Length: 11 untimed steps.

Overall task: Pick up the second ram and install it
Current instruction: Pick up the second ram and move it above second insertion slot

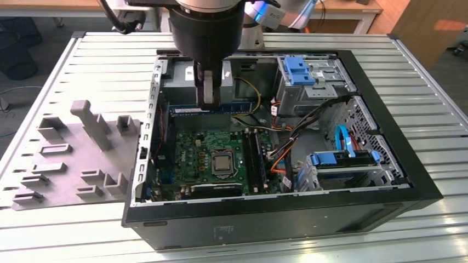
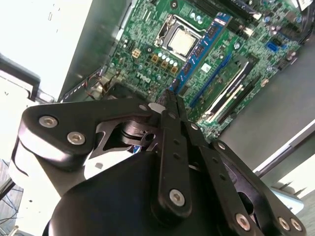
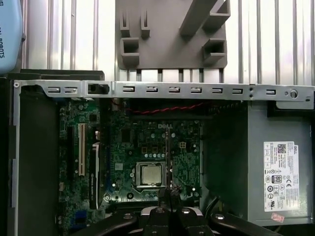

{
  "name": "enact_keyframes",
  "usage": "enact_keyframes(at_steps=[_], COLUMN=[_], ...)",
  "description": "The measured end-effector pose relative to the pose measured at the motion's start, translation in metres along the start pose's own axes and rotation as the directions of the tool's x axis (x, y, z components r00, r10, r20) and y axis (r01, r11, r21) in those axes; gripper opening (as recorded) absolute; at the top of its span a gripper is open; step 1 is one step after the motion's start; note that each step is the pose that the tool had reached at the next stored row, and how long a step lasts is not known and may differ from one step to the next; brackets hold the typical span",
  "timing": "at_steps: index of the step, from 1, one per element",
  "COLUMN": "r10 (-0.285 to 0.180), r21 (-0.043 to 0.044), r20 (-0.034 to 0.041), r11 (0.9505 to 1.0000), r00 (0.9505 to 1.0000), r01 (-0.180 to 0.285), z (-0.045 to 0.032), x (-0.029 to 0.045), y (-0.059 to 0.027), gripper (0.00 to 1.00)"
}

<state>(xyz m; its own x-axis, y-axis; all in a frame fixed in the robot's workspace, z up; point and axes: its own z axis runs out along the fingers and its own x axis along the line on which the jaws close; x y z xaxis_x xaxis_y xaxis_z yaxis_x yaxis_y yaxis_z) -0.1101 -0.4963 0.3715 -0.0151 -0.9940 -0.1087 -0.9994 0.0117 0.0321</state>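
- A robot arm's black two-fingered gripper (image 1: 210,103) hangs inside an open black desktop computer case (image 1: 256,219). Its fingers are pressed together on the second ram (image 1: 238,109), a thin, flat, long dark memory stick pinched near its middle.
- The stick hangs clear above the large green motherboard (image 1: 194,156). It is raised off the silver square processor (image 1: 219,161), on the side of it toward the grey metal power supply box (image 3: 231,157).
- In the first wrist view the stick shows edge-on, a thin line passing just beside the processor.
- The long black plastic memory slots (image 1: 252,159) lie just beside the processor, on the exterior view's right of it. The held stick runs crosswise to them.
- A grey moulded parts holder (image 1: 73,159) sits outside the case, well apart from the processor on the exterior view's left.
- By this evidence the pick-up is done and the carry toward the slots is the step in hand. The install is not yet begun.
- The next move appears to call for a quarter turn of the stick to match the slots' line. It then needs centring over a free slot and a straight, even push down.
- Which slot is free cannot be told.
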Motion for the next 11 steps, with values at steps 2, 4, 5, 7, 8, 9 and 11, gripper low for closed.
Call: enact_keyframes(at_steps=[2, 4, 5, 7, 8, 9, 11], r10=[0.000, 0.000, 0.000, 0.000, 0.000, 0.000, 0.000], r21=[0.0000, 0.0000, 0.0000, 0.0000, 0.0001, 0.0000, 0.0000], r20=[-0.0001, -0.0001, 0.0000, 0.0000, 0.0001, 0.0000, -0.0001], r11=[1.0000, 1.0000, 1.0000, 1.0000, 1.0000, 1.0000, 1.0000], r00=[1.0000, 1.0000, 1.0000, 1.0000, 1.0000, 1.0000, 1.0000], r01=[0.000, 0.000, 0.000, 0.000, 0.000, 0.000, 0.000], z=[0.0012, 0.0019, 0.0022, 0.0034, 0.0047, 0.0064, 0.0097], x=[0.0001, 0.0001, 0.0001, -0.0001, -0.0001, -0.0001, -0.0001], y=[-0.0053, -0.0128, -0.0165, -0.0219, -0.0237, -0.0253, -0.0277], gripper=[0.12, 0.12, 0.12, 0.12, 0.12, 0.12, 0.12])
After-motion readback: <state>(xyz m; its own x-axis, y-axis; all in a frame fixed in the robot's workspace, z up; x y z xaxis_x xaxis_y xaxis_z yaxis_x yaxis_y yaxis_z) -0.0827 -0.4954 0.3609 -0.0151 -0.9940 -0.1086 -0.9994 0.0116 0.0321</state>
